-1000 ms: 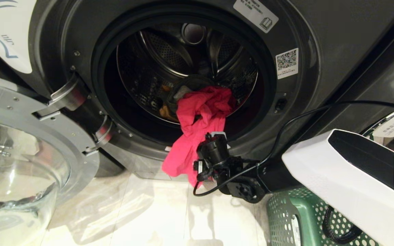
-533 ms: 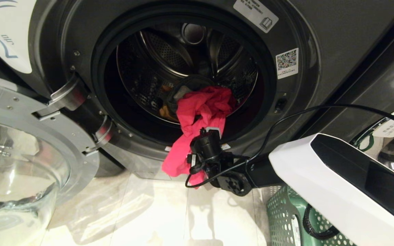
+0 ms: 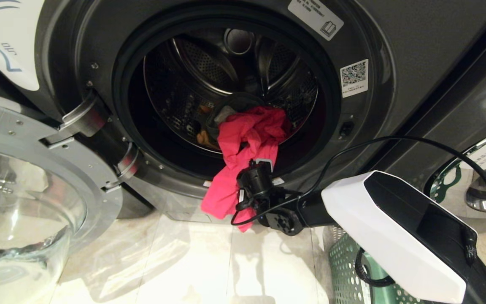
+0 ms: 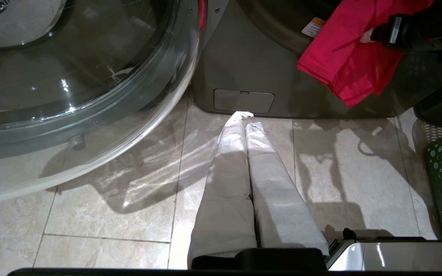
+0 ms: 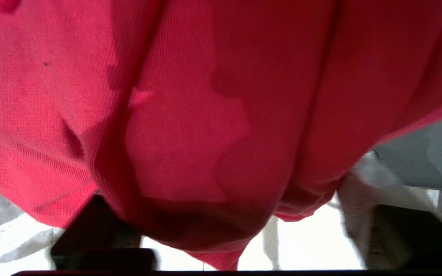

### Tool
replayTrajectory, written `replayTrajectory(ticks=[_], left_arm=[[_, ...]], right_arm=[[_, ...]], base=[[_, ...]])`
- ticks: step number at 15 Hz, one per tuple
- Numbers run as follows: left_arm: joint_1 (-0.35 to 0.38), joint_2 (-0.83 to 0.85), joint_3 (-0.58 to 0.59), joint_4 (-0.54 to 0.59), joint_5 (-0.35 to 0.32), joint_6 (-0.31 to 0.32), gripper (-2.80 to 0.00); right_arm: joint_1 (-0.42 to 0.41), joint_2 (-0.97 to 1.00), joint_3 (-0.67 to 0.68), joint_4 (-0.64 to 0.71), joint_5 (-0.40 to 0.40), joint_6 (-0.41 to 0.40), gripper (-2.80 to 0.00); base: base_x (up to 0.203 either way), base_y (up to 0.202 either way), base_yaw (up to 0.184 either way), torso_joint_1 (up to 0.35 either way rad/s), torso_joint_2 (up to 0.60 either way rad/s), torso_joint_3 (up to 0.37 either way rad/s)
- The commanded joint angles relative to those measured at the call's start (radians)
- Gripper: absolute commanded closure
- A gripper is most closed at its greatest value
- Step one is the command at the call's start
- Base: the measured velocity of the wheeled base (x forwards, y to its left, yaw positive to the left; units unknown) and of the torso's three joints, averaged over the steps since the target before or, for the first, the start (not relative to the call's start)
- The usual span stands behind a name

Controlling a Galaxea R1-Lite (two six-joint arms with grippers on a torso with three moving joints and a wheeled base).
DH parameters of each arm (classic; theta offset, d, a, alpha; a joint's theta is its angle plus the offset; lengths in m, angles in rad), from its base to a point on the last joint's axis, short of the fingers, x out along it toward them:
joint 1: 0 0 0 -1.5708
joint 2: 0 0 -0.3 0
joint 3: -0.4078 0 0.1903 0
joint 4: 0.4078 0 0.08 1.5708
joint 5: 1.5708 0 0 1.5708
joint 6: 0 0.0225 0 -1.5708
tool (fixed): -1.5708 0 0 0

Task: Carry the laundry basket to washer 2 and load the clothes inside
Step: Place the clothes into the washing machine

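While the pink-red garment [image 3: 243, 156] hangs lengthwise over washer 2's [image 3: 395, 84] door lip, the right end effector [image 3: 256, 176], jaws wide, brackets its dangling lower half from the right.

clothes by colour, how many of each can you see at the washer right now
pink-red: 1, the pink-red garment draped over the door rim, half out
grey: 1, the grey garment in the drum behind it
mustard yellow: 1, the yellow garment, only a bit showing in the drum
total: 3
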Motion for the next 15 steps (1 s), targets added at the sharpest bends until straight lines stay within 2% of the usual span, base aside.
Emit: replayTrajectory(ticks=[1, 7, 9, 12, 15], left_arm=[[0.000, 0.000, 0.001, -0.002, 0.000, 0.000, 0.00], [0.000, 0.000, 0.000, 0.000, 0.000, 0.000, 0.00], [-0.001, 0.000, 0.000, -0.001, 0.000, 0.000, 0.00], [0.000, 0.000, 0.000, 0.000, 0.000, 0.000, 0.00], [0.000, 0.000, -0.001, -0.001, 0.000, 0.000, 0.00]], right_arm=[[0.000, 0.003, 0.001, -0.001, -0.002, 0.004, 0.00], [0.014, -0.035, 0.010, 0.007, 0.020, 0.006, 0.00], [0.041, -0.080, 0.010, 0.020, 0.010, 0.000, 0.00], [0.101, -0.134, -0.019, 0.014, -0.039, -0.036, 0.00], [0.123, -0.103, -0.161, -0.029, -0.147, -0.088, 0.00]], base=[[0.000, 0.000, 0.000, 0.000, 0.00, 0.000], [0.000, 0.000, 0.000, 0.000, 0.00, 0.000], [0.000, 0.000, 0.000, 0.000, 0.00, 0.000], [0.000, 0.000, 0.000, 0.000, 0.00, 0.000], [0.000, 0.000, 0.000, 0.000, 0.00, 0.000]])
